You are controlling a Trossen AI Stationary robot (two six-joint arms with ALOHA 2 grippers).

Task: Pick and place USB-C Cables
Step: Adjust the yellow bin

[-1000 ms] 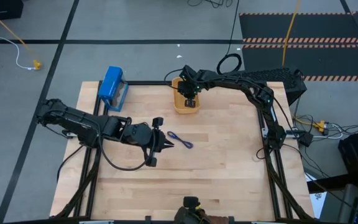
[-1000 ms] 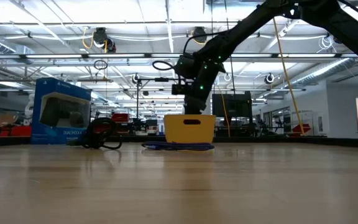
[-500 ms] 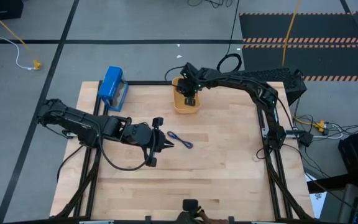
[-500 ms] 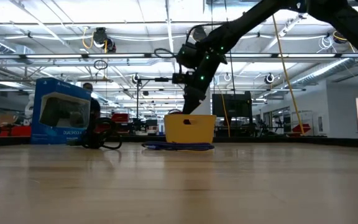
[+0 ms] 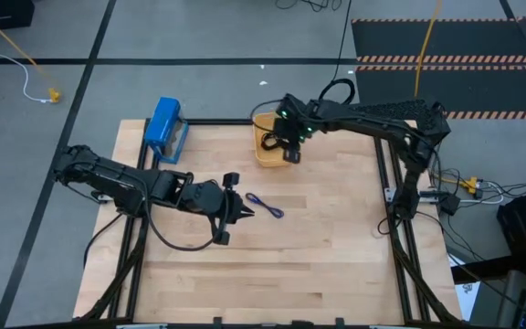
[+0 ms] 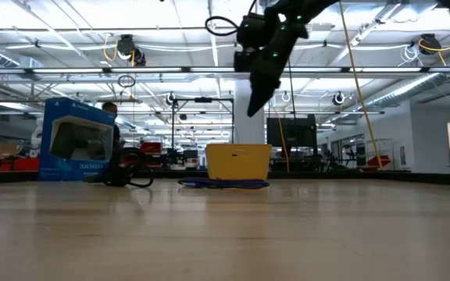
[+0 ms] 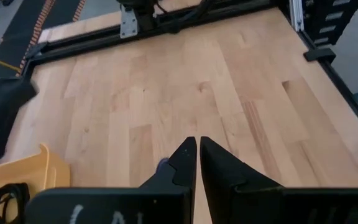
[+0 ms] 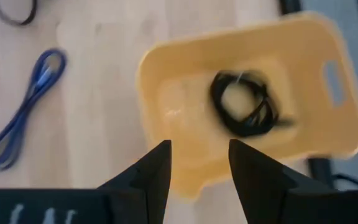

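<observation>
An orange tray (image 5: 265, 157) stands at the table's far edge, with one black USB-C cable (image 8: 246, 104) coiled on its floor. My right gripper (image 8: 199, 162) hangs open well above the tray (image 6: 239, 161), its fingers pointing down and nothing between them. A blue-purple cable (image 5: 265, 206) lies flat on the wood near the table's middle. A second black bundle (image 5: 232, 178) lies just left of it. My left gripper (image 5: 247, 212) hangs shut well above the table beside the blue cable's (image 7: 162, 165) left end.
A blue box (image 5: 164, 128) stands at the far left corner of the table. The black frame rails run along the table's edges. The near half of the wooden top (image 5: 281, 274) is bare. A thick black cord ring (image 5: 336, 91) lies on the floor behind the tray.
My right gripper has risen out of the orange tray to well above it and drifted a little toward the table's right edge. The black cable stays behind on the tray's floor.
</observation>
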